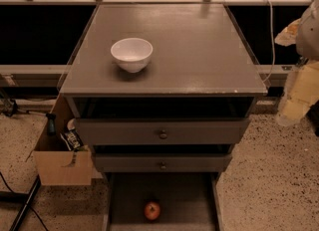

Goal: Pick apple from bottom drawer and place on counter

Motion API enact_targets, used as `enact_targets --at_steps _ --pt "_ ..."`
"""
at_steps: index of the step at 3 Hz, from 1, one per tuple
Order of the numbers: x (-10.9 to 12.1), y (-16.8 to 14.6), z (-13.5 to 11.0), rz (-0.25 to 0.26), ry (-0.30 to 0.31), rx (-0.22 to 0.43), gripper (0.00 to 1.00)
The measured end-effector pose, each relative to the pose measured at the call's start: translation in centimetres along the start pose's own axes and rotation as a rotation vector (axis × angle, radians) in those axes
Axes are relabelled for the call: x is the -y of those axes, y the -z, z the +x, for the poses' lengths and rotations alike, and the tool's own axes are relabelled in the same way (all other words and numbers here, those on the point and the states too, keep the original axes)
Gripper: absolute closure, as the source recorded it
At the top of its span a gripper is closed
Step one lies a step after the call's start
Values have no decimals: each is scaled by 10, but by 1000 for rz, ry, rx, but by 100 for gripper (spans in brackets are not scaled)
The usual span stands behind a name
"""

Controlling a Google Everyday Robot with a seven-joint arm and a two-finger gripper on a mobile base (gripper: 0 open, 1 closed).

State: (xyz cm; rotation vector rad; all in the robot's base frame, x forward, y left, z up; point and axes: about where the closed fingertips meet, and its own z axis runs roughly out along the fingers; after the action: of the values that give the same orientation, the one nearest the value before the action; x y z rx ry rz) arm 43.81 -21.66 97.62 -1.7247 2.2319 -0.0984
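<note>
The small red apple (152,210) lies on the dark floor of the bottom drawer (189,200), which is pulled out toward the bottom of the view. Above it is the broad grey-brown counter (199,51). My gripper (295,100) shows as pale cream parts at the right edge, beside and below the counter's right front corner. It is well apart from the apple and holds nothing that I can see.
A white bowl (131,54) stands on the counter's left half. Two upper drawers with round knobs (163,134) are slightly pulled out above the apple. An open cardboard box (62,168) with items stands on the floor at the left. A white cable (271,31) hangs at the right.
</note>
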Motion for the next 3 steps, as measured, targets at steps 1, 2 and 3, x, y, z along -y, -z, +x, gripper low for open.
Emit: enact_targets --at_steps 1,2,3 --pt "0 0 0 0 0 0 0" --pt "1 -9 -3 -22 -3 54 0" --pt "-9 -44 -9 -71 -38 141 0"
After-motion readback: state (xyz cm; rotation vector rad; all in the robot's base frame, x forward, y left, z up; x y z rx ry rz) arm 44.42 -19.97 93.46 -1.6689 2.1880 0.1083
